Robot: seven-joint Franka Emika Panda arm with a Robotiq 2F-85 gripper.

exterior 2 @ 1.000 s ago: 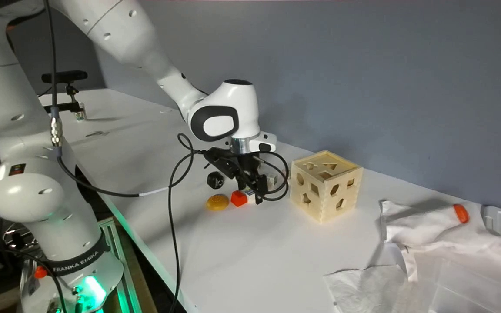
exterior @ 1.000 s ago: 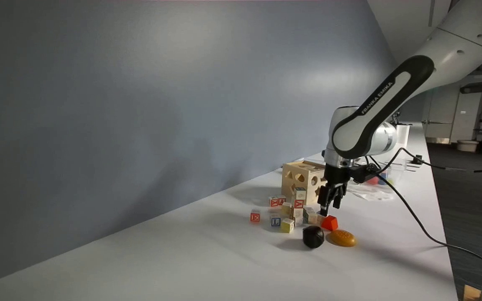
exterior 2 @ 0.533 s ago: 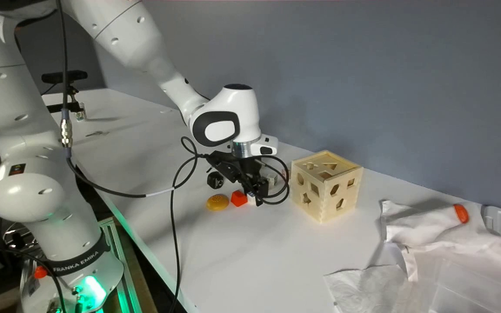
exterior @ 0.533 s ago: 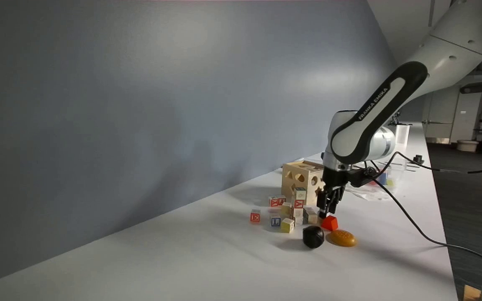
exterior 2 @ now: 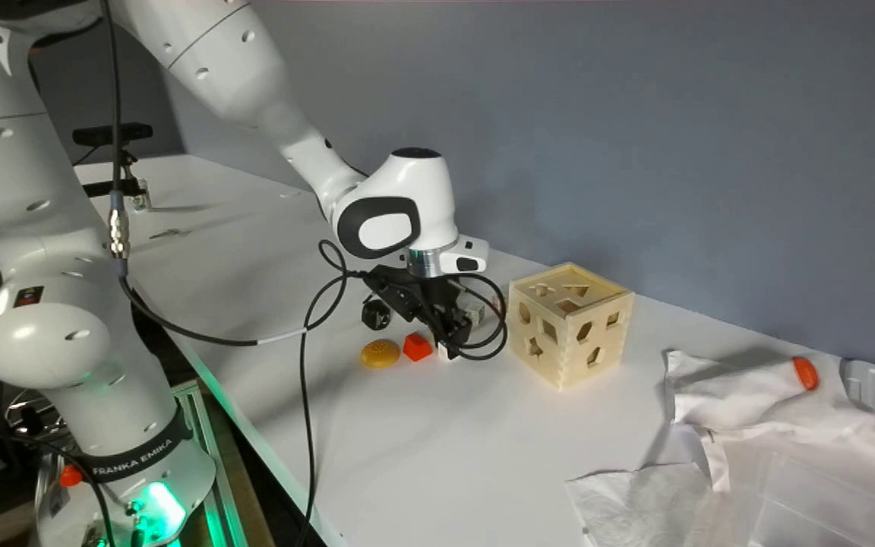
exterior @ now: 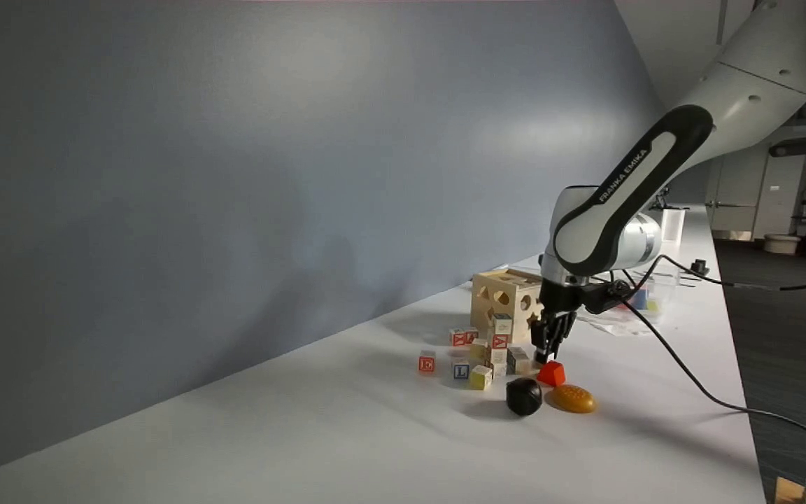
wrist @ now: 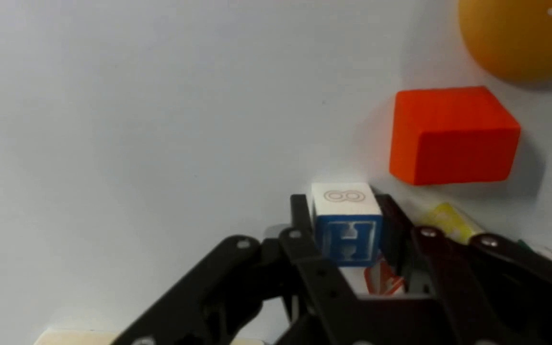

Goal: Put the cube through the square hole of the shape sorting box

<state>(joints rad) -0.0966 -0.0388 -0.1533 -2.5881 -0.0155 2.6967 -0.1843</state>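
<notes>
Now that the jaws have gone lower and become narrower within this last second, they hold the blue-and-white cube [wrist: 347, 224] between them | shape sorting box [exterior 2: 568, 327]: near the jaws, apart from them | meaning, I judge: grasp seems finished, transport and insertion remain

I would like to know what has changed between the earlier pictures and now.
The end effector has moved slightly down and closed on the cube with the letter H. The shape sorting box, the red block, the orange-yellow rounded piece, the black piece and the stacked letter blocks have stayed in place.
</notes>
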